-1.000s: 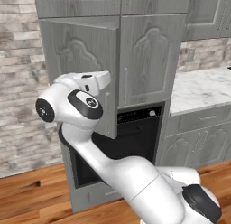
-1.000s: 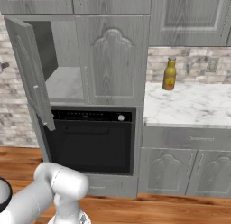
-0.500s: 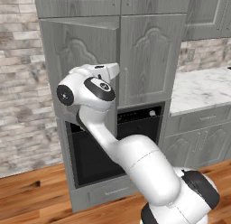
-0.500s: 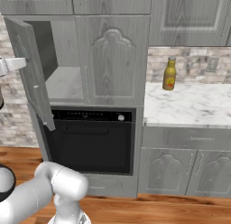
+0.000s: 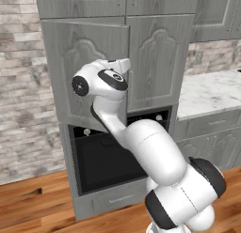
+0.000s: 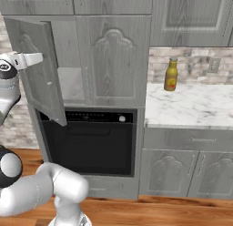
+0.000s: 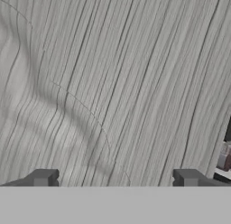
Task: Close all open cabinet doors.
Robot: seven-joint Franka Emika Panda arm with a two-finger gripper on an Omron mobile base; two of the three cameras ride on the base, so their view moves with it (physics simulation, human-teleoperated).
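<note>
Pushing the open cabinet door (image 6: 41, 68) shut looks like the step in hand. It's the left leaf of the tall cabinet above the black oven (image 6: 88, 141), hinged on its left edge and swung out roughly halfway. The right leaf (image 6: 113, 61) beside it sits flush, closed. In the hand view the gripper (image 7: 115, 179) faces the door's wood grain at very close range, fingertips (image 7: 43, 177) spread wide apart, nothing between them; cannot tell if they touch the panel.

In the right base view the white hand sits against the door's outer face, near its upper part and toward the free edge. My read: to do this well, press flat on the outer face and keep contact toward the free edge, since pushing close to the hinge gives poor leverage. Follow the door's arc instead of driving straight in, and keep going until the leaf lines up with its neighbour. No need to clamp anything; an open-fingered push should do.

Edges and room: the door's free edge hangs out over the oven top, and the shelf (image 6: 70, 84) inside looks bare, so nothing seems to block the swing. Brick wall (image 5: 21, 86) lies left of the cabinet, so the elbow has little room that side. The marble counter (image 6: 189, 106) with a yellow bottle (image 6: 171, 74) is well apart to the right. Upper cabinets above look closed.
</note>
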